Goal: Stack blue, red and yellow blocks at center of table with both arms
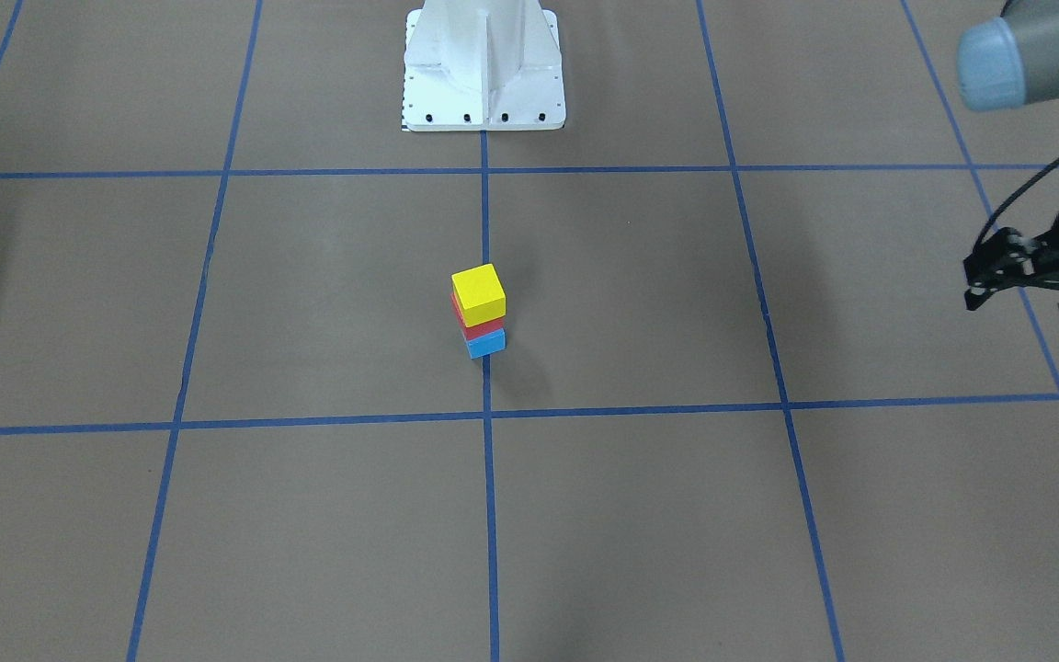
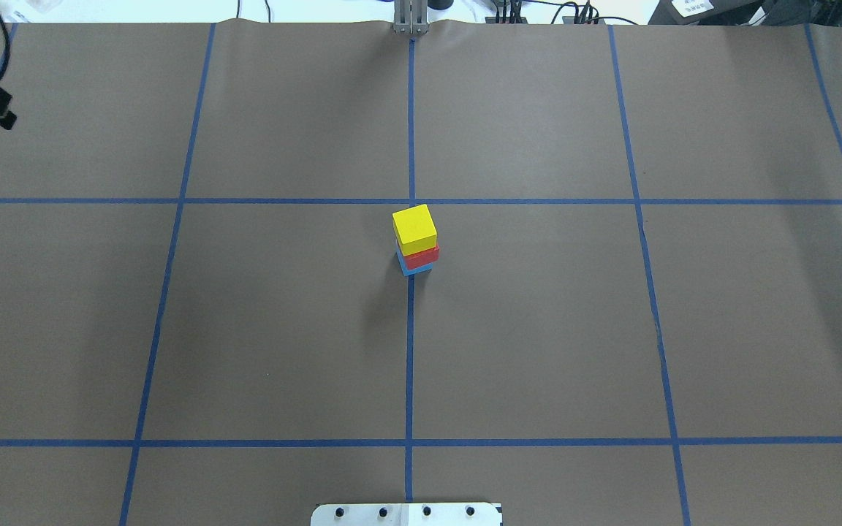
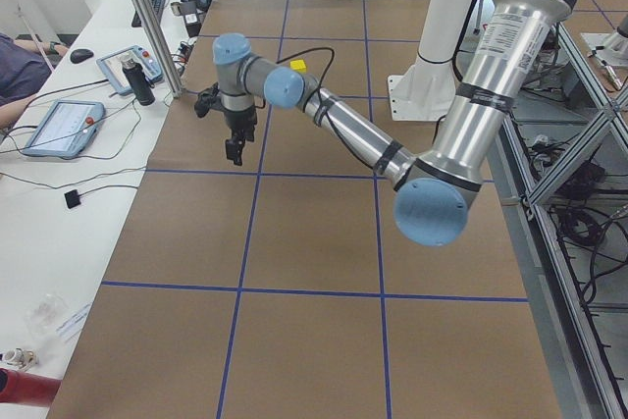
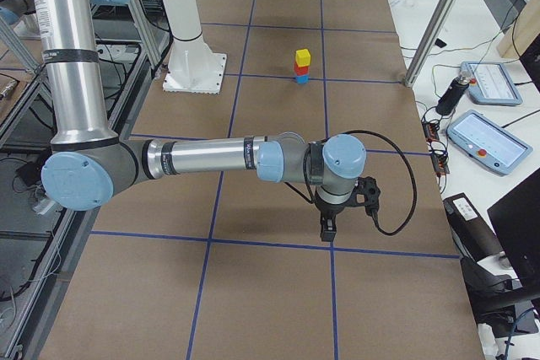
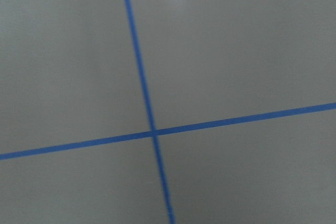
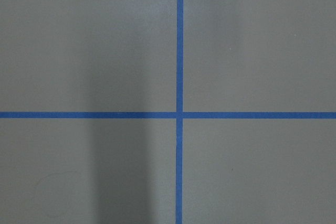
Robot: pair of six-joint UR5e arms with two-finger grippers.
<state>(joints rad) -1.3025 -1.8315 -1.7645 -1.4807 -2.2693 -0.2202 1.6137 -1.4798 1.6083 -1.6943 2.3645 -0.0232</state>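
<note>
Brown table (image 2: 282,329) holds the block stack (image 2: 416,239), well apart from left claw (image 3: 234,154).

Upper middle of the frame: the yellow block (image 4: 302,57) sits on the red block (image 4: 301,68), which sits on the blue block (image 4: 301,78). The stack stands upright on the brown worktop (image 4: 270,292). Lower, right of centre, the right gripper (image 4: 326,235) points down, well apart from the stack. Whether its fingers (image 4: 326,228) are spread cannot be told.
</note>
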